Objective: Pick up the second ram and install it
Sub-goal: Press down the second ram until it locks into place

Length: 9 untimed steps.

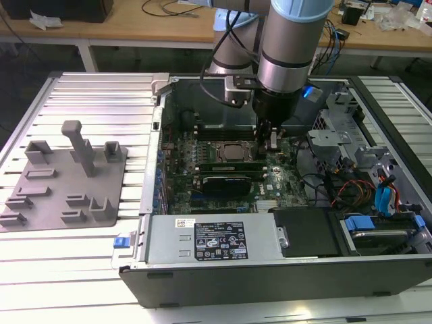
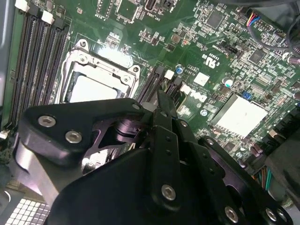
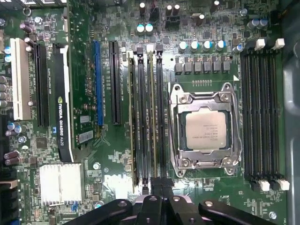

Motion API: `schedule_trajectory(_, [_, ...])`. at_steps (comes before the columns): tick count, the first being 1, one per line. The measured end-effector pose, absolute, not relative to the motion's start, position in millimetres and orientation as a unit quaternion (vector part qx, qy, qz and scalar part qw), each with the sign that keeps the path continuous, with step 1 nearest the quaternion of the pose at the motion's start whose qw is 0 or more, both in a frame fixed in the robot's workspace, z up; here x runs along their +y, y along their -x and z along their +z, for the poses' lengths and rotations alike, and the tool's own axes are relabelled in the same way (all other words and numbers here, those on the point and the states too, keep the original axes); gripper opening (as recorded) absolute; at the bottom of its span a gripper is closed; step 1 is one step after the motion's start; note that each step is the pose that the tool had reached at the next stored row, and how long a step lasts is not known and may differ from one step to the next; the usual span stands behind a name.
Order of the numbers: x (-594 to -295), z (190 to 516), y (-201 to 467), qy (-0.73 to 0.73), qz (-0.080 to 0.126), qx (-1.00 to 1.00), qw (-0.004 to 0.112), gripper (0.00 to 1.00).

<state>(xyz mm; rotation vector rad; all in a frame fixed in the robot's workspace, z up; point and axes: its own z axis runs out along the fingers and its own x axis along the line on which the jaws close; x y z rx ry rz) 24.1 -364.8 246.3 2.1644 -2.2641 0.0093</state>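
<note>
A ribbed white metal workbench (image 1: 94,94) carries an open dark desktop computer case (image 1: 283,270), and inside it a green motherboard (image 3: 201,28) lies flat. The black two-finger gripper (image 1: 272,138) is lowered into the case, just beside the silver square CPU socket (image 3: 205,129), over the bank of black memory slots (image 3: 159,117) that runs between the socket and the black expansion card (image 3: 62,103). In the first wrist view, narrow green ram sticks (image 3: 142,117) are seen seated on edge in that bank, their long axis pointing straight away from the fingertips (image 3: 161,185), which are drawn close together at the near end of the bank. Whether the fingertips are clamped on a stick or merely pressed against its top edge cannot be told. The grey plastic fixture tray (image 1: 64,182) on the workbench is well apart from the gripper.
</note>
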Motion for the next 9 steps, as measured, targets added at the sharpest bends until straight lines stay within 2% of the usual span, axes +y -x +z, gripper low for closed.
schedule_trajectory(9, [-364.8,236.8,-24.2,-0.691,0.004,-0.723,0.006,0.08])
